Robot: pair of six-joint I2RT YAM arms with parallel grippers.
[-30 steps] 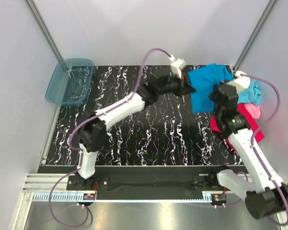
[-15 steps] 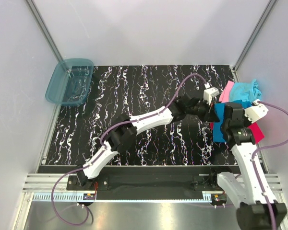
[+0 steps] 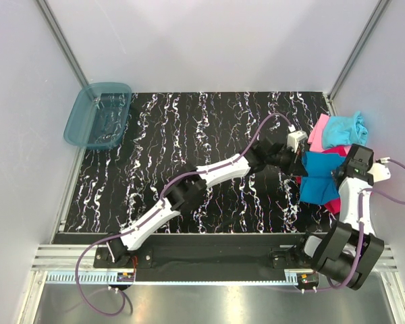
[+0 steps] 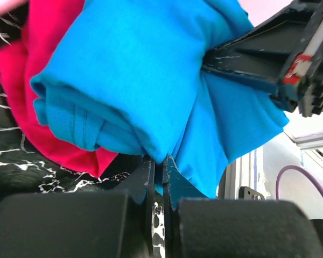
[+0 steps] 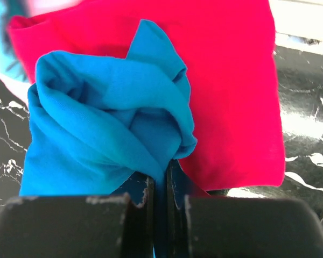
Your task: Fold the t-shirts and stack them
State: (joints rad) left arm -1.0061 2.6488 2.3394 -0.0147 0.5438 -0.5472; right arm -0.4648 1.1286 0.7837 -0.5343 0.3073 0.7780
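The medium blue t-shirt (image 3: 320, 177) is held between both grippers over the magenta-red t-shirt (image 3: 333, 206) at the table's right edge. My left gripper (image 3: 299, 162) is shut on the blue shirt's left edge. In the left wrist view the gripper (image 4: 159, 161) pinches a fold of the blue cloth (image 4: 151, 75) over the red shirt (image 4: 48, 113). My right gripper (image 3: 342, 177) is shut on the blue shirt's right side. In the right wrist view the gripper (image 5: 164, 172) pinches the blue cloth (image 5: 107, 123) above the red shirt (image 5: 231, 80). The light pink t-shirt (image 3: 320, 129) and the light aqua t-shirt (image 3: 345, 127) lie behind them.
A translucent teal plastic bin (image 3: 98, 115) stands at the back left corner. The black marbled table (image 3: 209, 135) is bounded by white walls and a metal rail at the near edge. The left arm stretches diagonally across the table's middle.
Both grippers carried the blue shirt from the back of the table down over the red shirt. The right arm has folded back against the right edge.
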